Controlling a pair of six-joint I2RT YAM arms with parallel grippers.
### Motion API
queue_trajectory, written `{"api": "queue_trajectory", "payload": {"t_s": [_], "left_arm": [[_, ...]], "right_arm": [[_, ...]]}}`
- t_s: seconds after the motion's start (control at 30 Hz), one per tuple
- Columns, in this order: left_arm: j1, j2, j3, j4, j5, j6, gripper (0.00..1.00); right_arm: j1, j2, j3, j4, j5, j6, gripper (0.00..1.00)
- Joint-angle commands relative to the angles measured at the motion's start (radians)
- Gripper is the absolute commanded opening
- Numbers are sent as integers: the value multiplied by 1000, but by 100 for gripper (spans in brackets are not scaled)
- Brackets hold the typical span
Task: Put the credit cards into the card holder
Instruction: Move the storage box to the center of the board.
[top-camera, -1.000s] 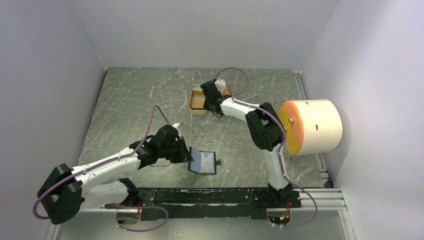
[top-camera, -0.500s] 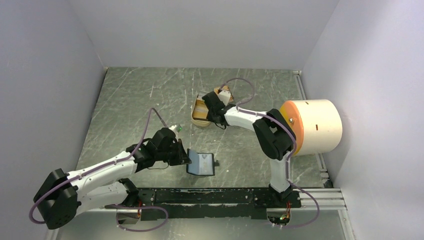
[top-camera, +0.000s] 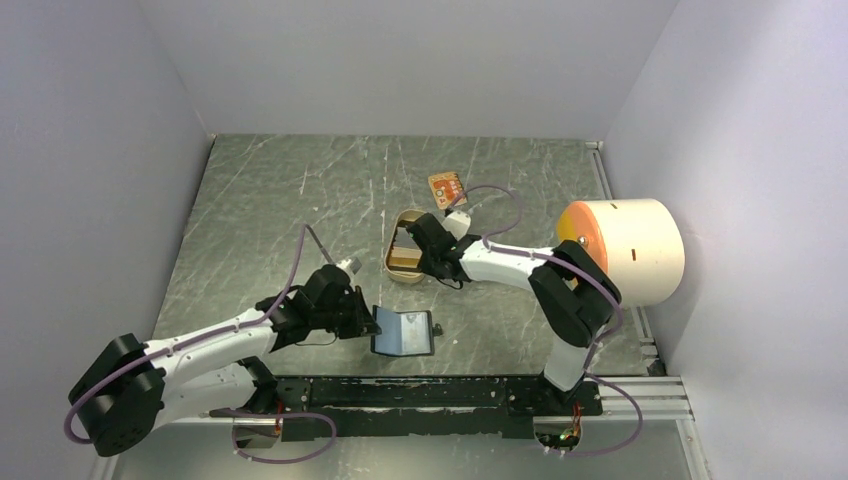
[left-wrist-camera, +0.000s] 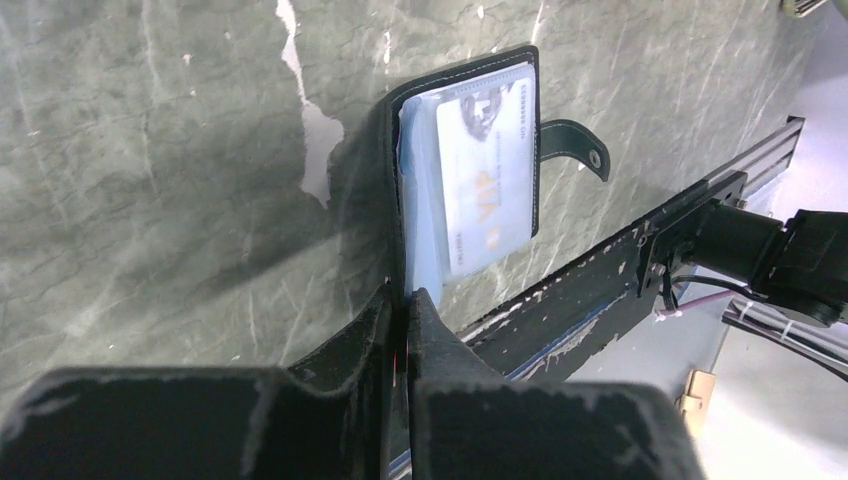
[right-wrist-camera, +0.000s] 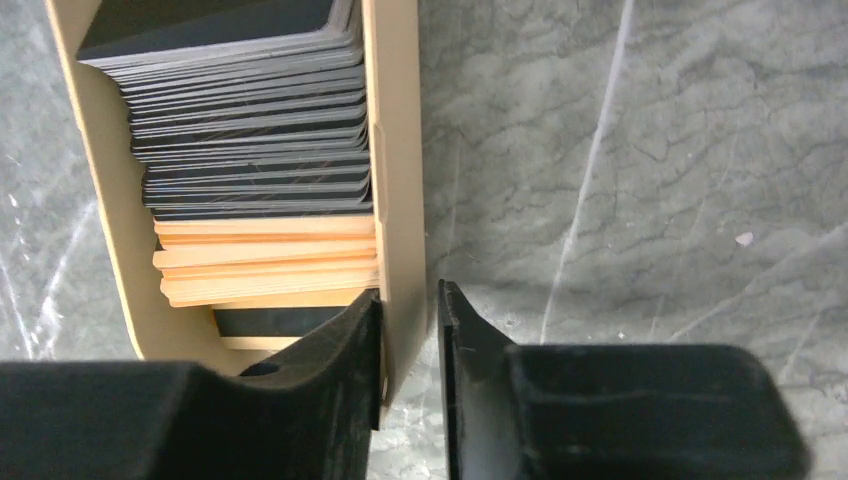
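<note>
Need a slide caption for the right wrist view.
Right gripper releases the wall of the tan tin holding stacked cards.

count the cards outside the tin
2: an orange card lies on the table beyond the tin; a pale card sits in the open holder, where others may be hidden.

High rear overview of both arms; two close, downward wrist views.
</note>
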Motion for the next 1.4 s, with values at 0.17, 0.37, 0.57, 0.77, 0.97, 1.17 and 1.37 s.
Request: {"api": "queue_trajectory", "payload": {"t_s": [0.17, 0.37, 0.57, 0.77, 0.97, 1.17, 1.37], "left_arm": [[5, 36, 5, 117, 49, -6, 9], [5, 39, 5, 115, 50, -6, 9], [5, 34, 12, 103, 45, -9, 9], [5, 29, 11, 104, 46, -15, 9], [5, -3, 12, 70, 33, -15, 9], [6, -15, 2, 76, 31, -26, 9], [6, 6, 4, 83, 36, -25, 9]], "right_arm": [[3, -86, -21, -143, 8, -22, 44], [-9, -171, 19, -116, 25, -336, 50], [-9, -248, 9, 58, -121, -847, 54], [-10, -153, 87, 45, -270, -1211, 54], [-9, -101, 101, 30, -311, -1417, 57], [-6, -78, 88, 38, -348, -1514, 61], [22, -59, 61, 79, -315, -1591, 64]]}}
